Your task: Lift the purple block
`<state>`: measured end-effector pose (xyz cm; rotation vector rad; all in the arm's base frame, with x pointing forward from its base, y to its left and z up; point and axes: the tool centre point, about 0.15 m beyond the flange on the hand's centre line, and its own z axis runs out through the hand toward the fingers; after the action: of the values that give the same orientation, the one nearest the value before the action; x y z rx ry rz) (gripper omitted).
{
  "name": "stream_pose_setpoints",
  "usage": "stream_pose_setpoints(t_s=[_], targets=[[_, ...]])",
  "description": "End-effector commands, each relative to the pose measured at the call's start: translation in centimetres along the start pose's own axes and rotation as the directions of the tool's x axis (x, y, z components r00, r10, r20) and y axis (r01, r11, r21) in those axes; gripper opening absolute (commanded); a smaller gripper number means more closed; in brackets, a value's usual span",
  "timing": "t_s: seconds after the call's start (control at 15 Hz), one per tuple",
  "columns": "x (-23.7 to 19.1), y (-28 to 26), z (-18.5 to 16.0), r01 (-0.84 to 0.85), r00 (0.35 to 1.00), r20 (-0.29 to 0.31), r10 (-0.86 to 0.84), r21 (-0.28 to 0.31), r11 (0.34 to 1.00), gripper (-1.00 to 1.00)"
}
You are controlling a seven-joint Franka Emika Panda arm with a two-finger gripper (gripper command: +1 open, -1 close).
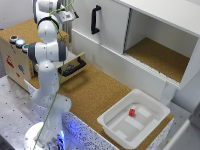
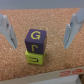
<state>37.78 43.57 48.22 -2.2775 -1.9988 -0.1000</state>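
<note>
In the wrist view a purple block (image 2: 36, 39) with a yellow letter G sits on top of a yellow block (image 2: 34, 56) on the cork surface. My gripper (image 2: 38, 42) is open, with one finger (image 2: 7, 30) on one side of the stack and the other finger (image 2: 72, 29) on the other side, both apart from the purple block. In the exterior view the gripper (image 1: 66, 15) is at the back, over the cork top beside the cabinet; the blocks are hidden there.
A white tray (image 1: 150, 125) holding a small red block (image 1: 132, 112) stands at the exterior view's lower right. An open drawer (image 1: 73, 65) juts out beside the arm. A white cabinet with a black handle (image 1: 95, 19) and an open shelf (image 1: 157, 55) stands behind. Coloured buttons (image 1: 17, 41) sit at the left.
</note>
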Motion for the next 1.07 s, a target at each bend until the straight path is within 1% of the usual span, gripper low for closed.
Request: stream_pose_setpoints(t_s=[0.0,0.07,0.13,0.2,0.33,0.47,0.67,0.8,1.0], targets=[[4.6,-0.6,0.3,-0.049,0.978,0.201,0.054,-0.032,0.998,1.00],[4.9,-0.7,0.3,-0.054,0.974,0.214,0.067,-0.064,0.996,1.00],[4.9,-0.6,0.2,-0.083,0.971,0.216,0.099,-0.082,0.993,-1.00],[4.7,-0.5,0.1,-0.092,0.968,0.224,0.113,-0.100,0.991,-1.00],[4.4,-0.5,0.2,-0.102,0.967,0.224,0.122,-0.099,0.990,-1.00],[4.3,-0.6,0.9,-0.099,0.965,0.234,0.117,-0.085,0.991,-1.00],[4.0,-0.6,1.0,-0.112,0.965,0.229,0.129,-0.089,0.990,-1.00],[3.4,-0.4,0.2,-0.130,0.963,0.222,0.152,-0.111,0.985,-1.00],[2.2,-0.5,-2.0,-0.144,0.966,0.193,0.171,-0.143,0.979,-1.00]])
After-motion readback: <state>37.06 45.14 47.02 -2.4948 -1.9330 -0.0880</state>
